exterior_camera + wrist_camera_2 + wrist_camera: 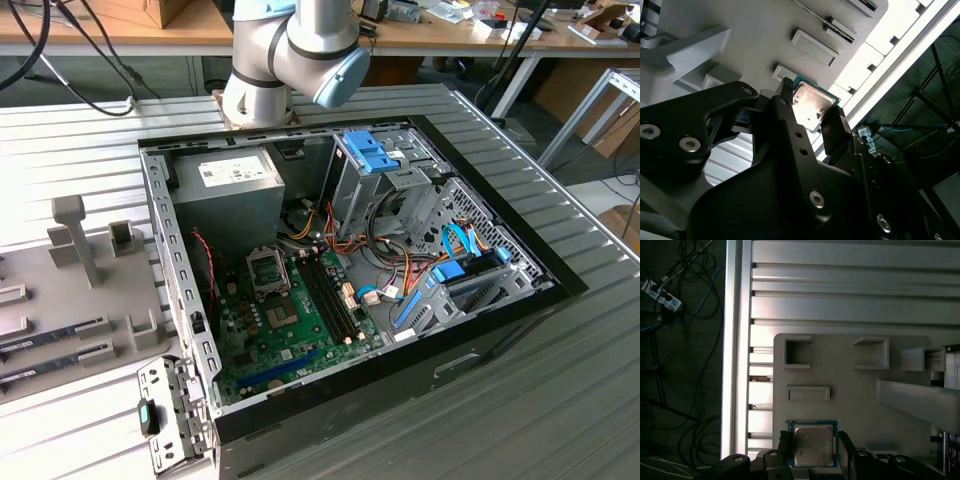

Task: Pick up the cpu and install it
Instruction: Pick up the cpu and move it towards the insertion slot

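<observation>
Grips the cpu between the two black fingers of the gripper, one finger clenched against each of two opposite edges, as seen in both wrist views. Turns the silvery-grey metal top and thin green rim towards the first wrist view's camera, flat and square between the fingertips. Sits directly over the pale grey tray, close to the tray edge that runs along the ribbed metal tabletop; lifted clear of the tray. Lies near a shallow raised rectangular frame on the tray, with two open-sided square holders further along the same surface. Beyond the tabletop's edge, loose cables on a dark floor.

In the exterior view, places the same grey tray at the exterior view's left, right beside the open computer case in the middle of the tabletop. Inside the case: a green motherboard with a square metal-framed socket, a grey power supply just beyond it, and bundled coloured wires towards the exterior view's right. Above the case's far wall, the arm, grey with a pale blue cap.
</observation>
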Controlling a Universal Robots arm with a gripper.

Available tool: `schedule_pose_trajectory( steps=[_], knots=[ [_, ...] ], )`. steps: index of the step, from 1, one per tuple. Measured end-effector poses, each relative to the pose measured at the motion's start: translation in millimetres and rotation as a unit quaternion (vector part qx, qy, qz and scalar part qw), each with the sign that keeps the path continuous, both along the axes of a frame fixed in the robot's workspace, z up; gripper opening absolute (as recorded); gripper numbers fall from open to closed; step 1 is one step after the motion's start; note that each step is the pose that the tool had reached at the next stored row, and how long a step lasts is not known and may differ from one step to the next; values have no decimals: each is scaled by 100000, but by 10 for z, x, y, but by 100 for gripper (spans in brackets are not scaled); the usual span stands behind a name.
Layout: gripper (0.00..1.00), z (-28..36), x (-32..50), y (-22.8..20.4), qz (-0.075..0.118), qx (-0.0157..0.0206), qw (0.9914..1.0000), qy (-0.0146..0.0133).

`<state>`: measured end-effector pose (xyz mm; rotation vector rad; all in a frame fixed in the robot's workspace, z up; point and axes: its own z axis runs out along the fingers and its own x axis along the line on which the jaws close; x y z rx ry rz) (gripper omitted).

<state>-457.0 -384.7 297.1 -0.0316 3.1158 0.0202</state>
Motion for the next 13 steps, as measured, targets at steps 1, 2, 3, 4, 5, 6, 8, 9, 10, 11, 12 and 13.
schedule_pose_trajectory(
  steps=[1,2,3,4,5,6,8,9,10,11,12,13],
  knots=[
    [47,7,0,0,2,1,100000,-1],
    [47,16,0,0,1,-2,100000,6],
    [47,24,0,0,2,0,100000,5],
    [47,31,0,0,3,8,100000,2],
    [47,38,0,0,3,5,100000,0],
    [47,43,0,0,2,11,100000,0],
    [47,49,0,0,4,29,100000,-9],
    [47,52,0,0,10,39,100000,-6],
    [47,53,1,0,8,43,100000,-3],
    [47,54,0,0,3,44,100000,3],
    [47,54,0,0,3,52,100000,-1],
    [47,56,0,0,4,63,100000,0]
  ],
)
